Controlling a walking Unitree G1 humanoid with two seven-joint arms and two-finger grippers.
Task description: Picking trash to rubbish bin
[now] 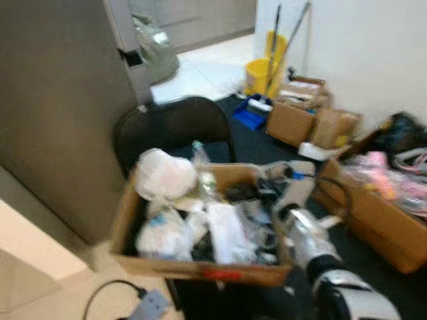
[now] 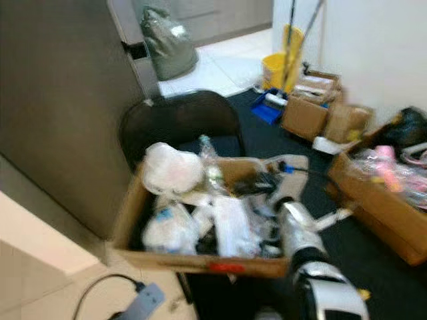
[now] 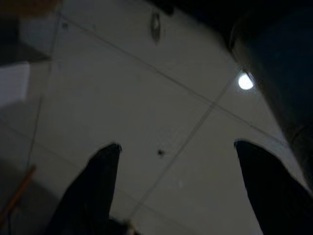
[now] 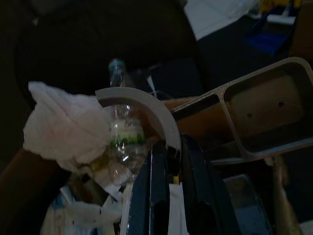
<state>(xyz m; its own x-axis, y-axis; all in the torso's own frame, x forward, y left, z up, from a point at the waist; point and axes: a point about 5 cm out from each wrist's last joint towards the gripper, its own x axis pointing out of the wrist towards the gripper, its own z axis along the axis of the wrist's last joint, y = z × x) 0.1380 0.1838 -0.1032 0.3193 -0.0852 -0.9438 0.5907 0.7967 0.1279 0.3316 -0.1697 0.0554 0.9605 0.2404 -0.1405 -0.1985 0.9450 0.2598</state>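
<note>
— Where is your right gripper just now?

— Over the open brown cardboard box full of rubbish, which sits on the seat of a dark round-backed chair. My two black fingers lie pressed close together, with the end of a grey curved strip gripped between their tips.

— And the rubbish itself?

— Just beyond my fingertips stands a clear, crumpled plastic bottle with a green band on its label, upright, neck pointing away from me. Beside it, touching, is a white crinkled plastic bag, bunched into a soft ball at the box's far edge. Beneath my wrist lie more white wrappers and papers, heaped loosely. The grey curved strip arches out from my fingers, across the bottle.

— Your other hand?

— My left gripper hangs above a pale tiled floor, fingers spread wide, holding nothing.

— Anything else near?

— Further cardboard boxes and a yellow mop bucket off beyond my right arm.
</note>
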